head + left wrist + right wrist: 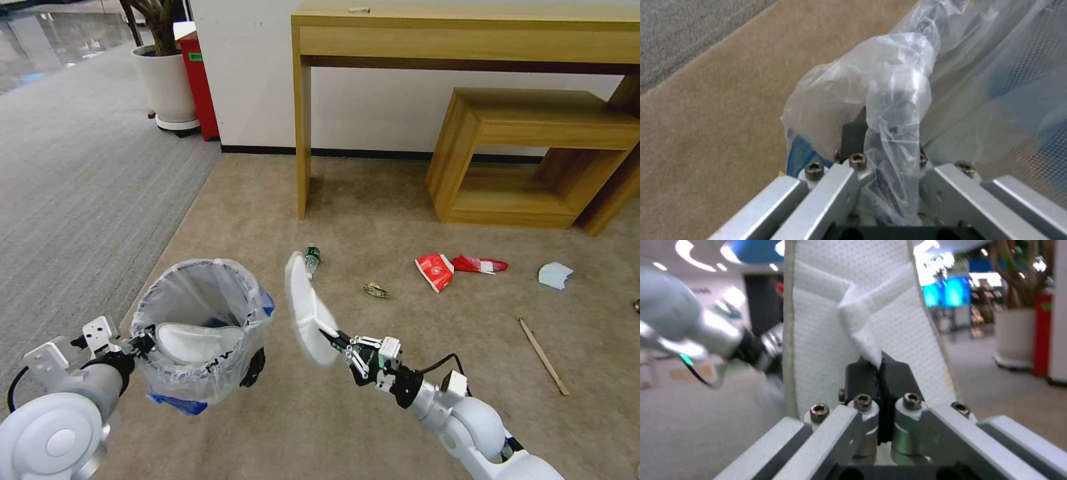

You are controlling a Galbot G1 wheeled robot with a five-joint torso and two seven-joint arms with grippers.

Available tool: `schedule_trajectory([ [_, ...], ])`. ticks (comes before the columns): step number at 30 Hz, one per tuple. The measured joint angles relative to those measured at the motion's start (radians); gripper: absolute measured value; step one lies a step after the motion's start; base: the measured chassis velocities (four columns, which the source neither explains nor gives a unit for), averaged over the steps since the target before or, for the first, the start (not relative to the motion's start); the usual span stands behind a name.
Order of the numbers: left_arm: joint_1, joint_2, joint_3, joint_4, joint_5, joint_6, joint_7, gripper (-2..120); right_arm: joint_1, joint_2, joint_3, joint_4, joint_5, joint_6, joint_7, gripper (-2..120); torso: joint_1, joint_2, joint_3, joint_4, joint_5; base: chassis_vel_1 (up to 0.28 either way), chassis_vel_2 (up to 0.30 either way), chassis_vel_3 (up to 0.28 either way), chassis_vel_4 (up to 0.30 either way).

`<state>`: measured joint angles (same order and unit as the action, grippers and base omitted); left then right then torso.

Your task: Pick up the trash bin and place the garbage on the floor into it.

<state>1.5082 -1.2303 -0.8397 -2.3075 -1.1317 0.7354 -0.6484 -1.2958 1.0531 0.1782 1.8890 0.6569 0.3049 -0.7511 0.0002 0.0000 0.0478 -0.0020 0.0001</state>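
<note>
My left gripper (141,344) is shut on the near rim of the trash bin (200,327), a small mesh bin lined with crinkly clear plastic (889,100), held just above the beige floor (373,200). One white slipper (197,341) lies inside it. To the bin's right my right gripper (335,338) is shut on the strap of a second white slipper (308,310), held upright in the air; the wrist view shows the black pads (862,373) pinching its strap (862,336). On the carpet lie a small bottle (311,257), a crushed can (376,290), red wrappers (435,271), a blue tissue (555,275) and a wooden stick (543,355).
A tall wooden table (467,33) and a low wooden bench (533,160) stand against the far wall. A potted plant (167,80) and a red box (199,87) sit at the back left, beside grey ribbed carpet (80,187).
</note>
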Motion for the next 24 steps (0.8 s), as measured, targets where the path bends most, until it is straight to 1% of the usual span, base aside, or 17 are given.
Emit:
schedule_trajectory([
  [2, 0.003, 0.003, 0.008, 0.005, 0.005, 0.0, 0.002, 0, 0.008, 0.003, -0.002, 0.004, 0.019, 0.001, -0.01, 0, 0.0, 0.0, 0.0, 0.0001, -0.0001, 0.0, 0.0, 0.0, 0.0],
  [5, 0.015, 0.012, 0.053, 0.01, 0.006, 0.0, 0.003, 0, 0.048, 0.015, -0.017, 0.012, 0.084, 0.0, -0.023, 0, 0.0, 0.0, 0.0, 0.0001, -0.0001, 0.0, 0.0, 0.0, 0.0],
  [6, 0.015, 0.012, 0.053, 0.01, 0.006, 0.0, 0.003, 0, 0.048, 0.015, -0.017, 0.012, 0.084, 0.0, -0.023, 0, 0.0, 0.0, 0.0, 0.0001, -0.0001, 0.0, 0.0, 0.0, 0.0],
  [9, 0.02, 0.023, 0.12, 0.006, 0.003, 0.0, 0.003, 0, 0.102, 0.015, -0.045, 0.008, 0.152, -0.009, -0.036, 0, 0.0, 0.0, 0.0, 0.0, -0.0002, 0.0, 0.0, 0.0, 0.0],
  [10, 0.02, 0.023, 0.12, 0.006, 0.003, 0.0, 0.003, 0, 0.102, 0.015, -0.045, 0.008, 0.152, -0.009, -0.036, 0, 0.0, 0.0, 0.0, 0.0, -0.0002, 0.0, 0.0, 0.0, 0.0],
  [12, 0.018, 0.026, 0.173, -0.005, 0.002, 0.0, 0.0, 0, 0.14, 0.019, -0.079, -0.007, 0.179, -0.009, -0.042, 0, 0.0, 0.0, 0.0, 0.0001, -0.0002, 0.0, 0.0, 0.0, 0.0],
  [13, 0.018, 0.026, 0.173, -0.005, 0.002, 0.0, 0.0, 0, 0.14, 0.019, -0.079, -0.007, 0.179, -0.009, -0.042, 0, 0.0, 0.0, 0.0, 0.0001, -0.0002, 0.0, 0.0, 0.0, 0.0],
  [17, 0.009, 0.021, 0.23, -0.029, 0.002, 0.0, -0.003, 0, 0.179, 0.043, -0.143, -0.049, 0.172, -0.007, -0.061, 0, 0.0, 0.0, 0.0, 0.0001, -0.0001, 0.0, 0.0, 0.0, 0.0],
  [24, 0.003, 0.025, 0.244, -0.046, 0.0, 0.0, -0.005, 0, 0.218, 0.056, -0.194, -0.095, 0.134, -0.021, -0.068, 0, 0.0, 0.0, 0.0, 0.0001, -0.0001, 0.0, 0.0, 0.0, 0.0],
])
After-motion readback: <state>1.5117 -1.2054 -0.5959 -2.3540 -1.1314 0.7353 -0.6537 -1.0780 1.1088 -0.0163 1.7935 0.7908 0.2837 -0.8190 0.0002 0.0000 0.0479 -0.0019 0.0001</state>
